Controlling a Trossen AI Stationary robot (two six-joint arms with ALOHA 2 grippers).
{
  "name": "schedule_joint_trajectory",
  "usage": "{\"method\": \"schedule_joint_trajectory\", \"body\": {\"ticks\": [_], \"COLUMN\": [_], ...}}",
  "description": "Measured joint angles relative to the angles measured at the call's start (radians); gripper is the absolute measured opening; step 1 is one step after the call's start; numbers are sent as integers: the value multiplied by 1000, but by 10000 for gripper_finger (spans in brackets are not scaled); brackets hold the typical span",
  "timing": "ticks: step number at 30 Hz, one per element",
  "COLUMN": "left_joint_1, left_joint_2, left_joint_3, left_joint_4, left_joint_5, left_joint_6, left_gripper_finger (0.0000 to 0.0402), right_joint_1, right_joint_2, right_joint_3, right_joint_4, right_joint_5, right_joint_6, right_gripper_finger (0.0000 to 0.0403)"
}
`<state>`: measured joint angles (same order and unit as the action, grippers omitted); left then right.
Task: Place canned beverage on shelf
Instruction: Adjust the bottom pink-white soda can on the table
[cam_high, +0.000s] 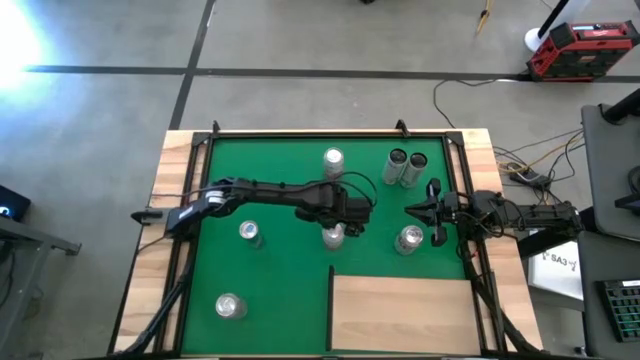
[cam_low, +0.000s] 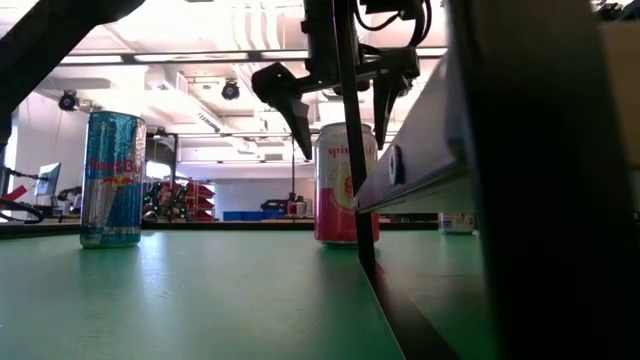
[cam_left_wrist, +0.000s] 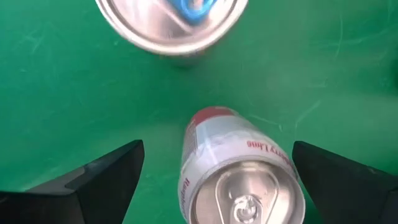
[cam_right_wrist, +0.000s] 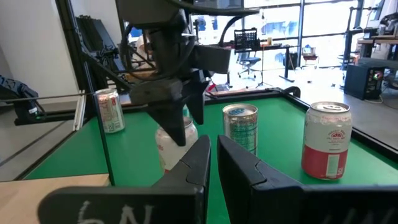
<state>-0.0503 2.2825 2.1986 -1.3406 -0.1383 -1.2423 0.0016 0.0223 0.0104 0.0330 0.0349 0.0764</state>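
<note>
Several cans stand scattered on the mat (cam_high: 270, 270); the shelf (cam_high: 405, 312) lies at its near right corner, no can on it.

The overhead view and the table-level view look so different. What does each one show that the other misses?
Only the overhead view shows the pale wooden shelf as a flat panel on the green mat, the shut right gripper waiting near it, and all seven cans. Only the table-level view shows labels: a blue Red Bull can and the room behind. Both show the left gripper, open, straddling the top of the pink-and-white can.
</note>
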Motion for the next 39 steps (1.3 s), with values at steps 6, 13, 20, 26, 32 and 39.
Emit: {"method": "schedule_joint_trajectory", "body": {"ticks": [6,13,20,26,32,39], "left_joint_1": [-11,-25,-44,-47,-46,-48], "left_joint_2": [6,6,6,7,7,7], "left_joint_3": [-1,-2,-17,-40,-85,-86], "left_joint_4": [-5,-6,19,58,84,93], "left_joint_5": [0,0,-1,-32,-35,-35], "left_joint_6": [-33,-65,-88,-97,-141,-155], "left_gripper_finger": [396,399,400,392,348,280], "right_joint_1": [0,0,0,0,0,0], "right_joint_2": [0,0,0,0,0,0], "right_joint_3": [0,0,0,0,0,0], "right_joint_4": [0,0,0,0,0,0], "right_joint_5": [0,0,0,0,0,0], "right_joint_6": [1,0,0,0,1,0], "right_gripper_finger": [22,22,22,22,22,22]}}
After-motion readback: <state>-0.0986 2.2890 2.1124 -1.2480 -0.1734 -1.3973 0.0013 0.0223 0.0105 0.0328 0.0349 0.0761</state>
